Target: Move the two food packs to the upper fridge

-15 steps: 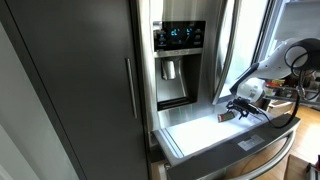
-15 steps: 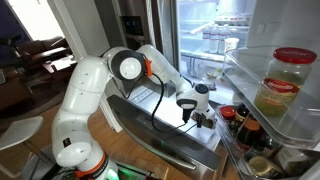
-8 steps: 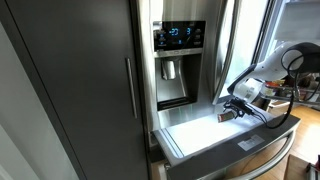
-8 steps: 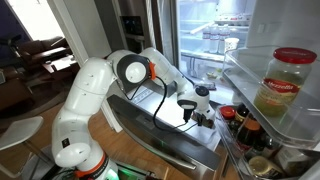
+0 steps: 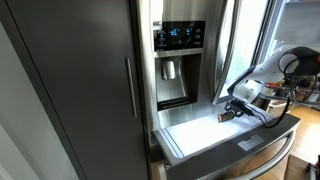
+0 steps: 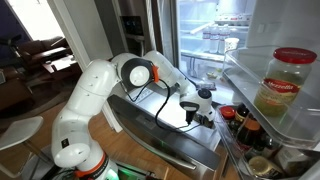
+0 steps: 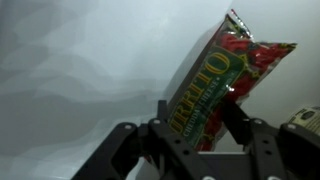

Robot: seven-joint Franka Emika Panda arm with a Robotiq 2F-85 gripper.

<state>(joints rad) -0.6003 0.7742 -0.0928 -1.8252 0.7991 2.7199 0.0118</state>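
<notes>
Grey-steel fridge fronts fill the left half of an exterior view, with the dispenser panel (image 5: 180, 50) of the upper fridge (image 5: 228, 40) at upper centre. Below it the pull-out drawer (image 5: 195, 135) stands open, showing its white floor. The arm (image 6: 100, 90) reaches from the right of an exterior view into this drawer, with the gripper (image 6: 205, 117) low over the floor. In the second exterior view the gripper hides whatever lies under it. In the wrist view a red and green food pack (image 7: 225, 80) with yellow lettering stands tilted between the fingers (image 7: 160, 115), its top toward the upper right. The fingers flank its lower part closely, but whether they press on it cannot be told. A pale object (image 7: 305, 118) is cut off at the right edge and cannot be identified. A jar (image 6: 285, 85) sits in the door shelf at right.
</notes>
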